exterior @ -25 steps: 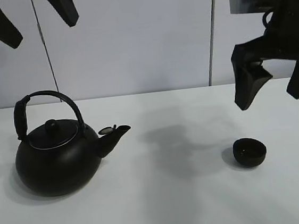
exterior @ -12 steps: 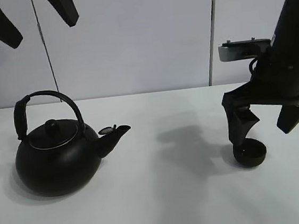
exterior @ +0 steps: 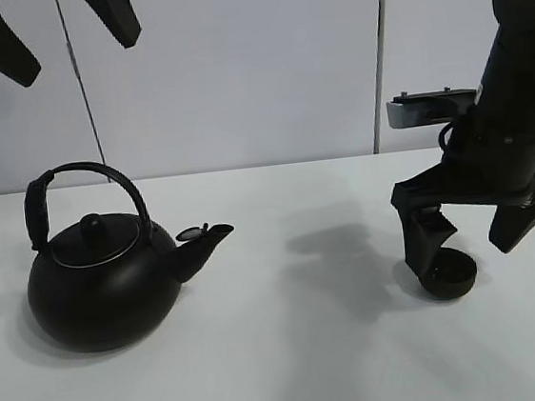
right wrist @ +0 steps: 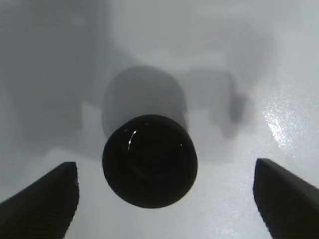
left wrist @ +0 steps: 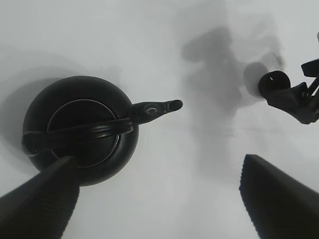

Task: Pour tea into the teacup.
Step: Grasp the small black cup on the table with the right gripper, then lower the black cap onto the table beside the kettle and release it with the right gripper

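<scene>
Right gripper point(exterior: 460, 255) is hanging low over the table point(exterior: 315, 377), jaws spread wide and gripping nothing. The teacup point(right wrist: 149, 160) is sitting upright on the table between the two fingers, well to the right of the kettle point(exterior: 104, 285). No finger is touching the cup in the right wrist view. The cup is lying slightly nearer one finger than the other. Whether it holds any liquid cannot be told.

Left gripper point(left wrist: 159, 204) is hovering high above the kettle, likewise spread and empty. The kettle is standing upright, lid on, handle arched over the top and spout pointing toward the teacup.

Judgement: the step in hand is looking like securing the teacup before any pouring is starting.

Notes for doing it well:
- Centring matters, so that both pads are meeting the wall together and not shoving the cup sideways.
- The wall is bowl-shaped, so a pinch too low risks squeezing the cup upward and out; contact at the widest band is looking safer.
- Closing slowly is advisable, as the cup is small and probably light.
- Fingertips risk scraping the table.
</scene>
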